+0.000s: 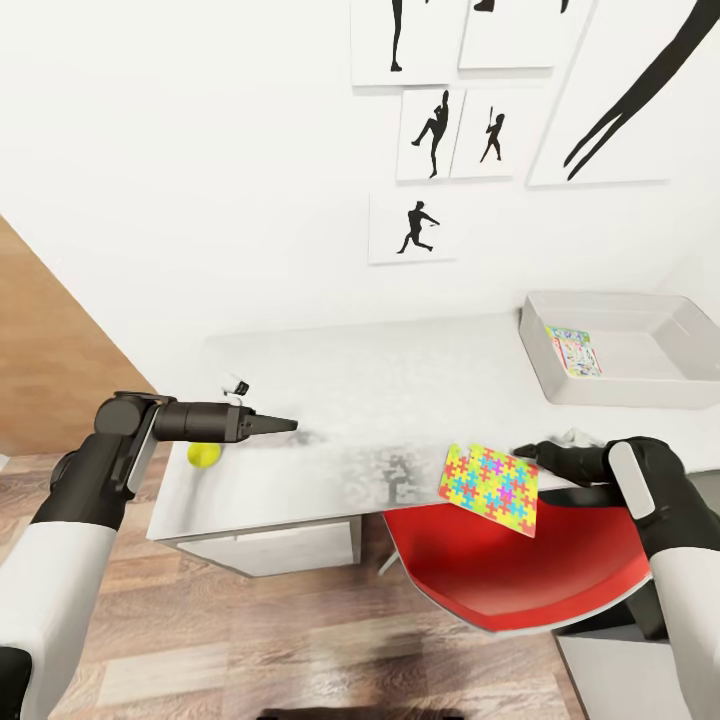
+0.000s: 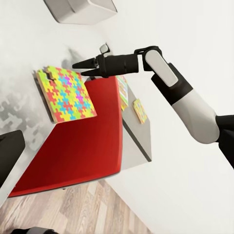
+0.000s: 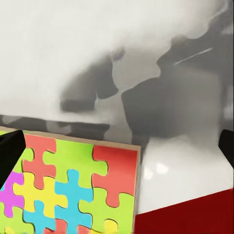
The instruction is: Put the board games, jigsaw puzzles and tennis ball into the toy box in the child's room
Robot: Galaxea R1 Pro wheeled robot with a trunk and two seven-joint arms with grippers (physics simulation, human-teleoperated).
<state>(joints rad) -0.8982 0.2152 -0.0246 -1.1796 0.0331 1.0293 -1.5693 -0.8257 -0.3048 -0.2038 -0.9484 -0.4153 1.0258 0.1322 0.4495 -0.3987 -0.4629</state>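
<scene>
The bright jigsaw puzzle (image 1: 490, 487) hangs tilted over the table's (image 1: 400, 370) front edge, above the chair. My right gripper (image 1: 523, 456) is open just beside the puzzle's upper corner; its fingers (image 3: 9, 153) stand wide apart, one over the lid (image 3: 68, 185). From the left wrist the same gripper (image 2: 78, 68) shows a little above the puzzle (image 2: 66, 92). The tennis ball (image 1: 203, 454) lies near the table's left front corner, under my left arm. My left gripper (image 1: 285, 425) is open and empty over the table. The toy box (image 1: 690, 340) stands at the back right with one flat box (image 1: 573, 350) inside.
A red-and-white chair (image 1: 510, 570) is tucked under the table's front edge below the puzzle. Two small colourful flat boxes (image 2: 140, 109) lie on the darker desk section beyond the chair. Sports posters (image 1: 435, 135) hang on the white wall behind. Wood floor lies to the left.
</scene>
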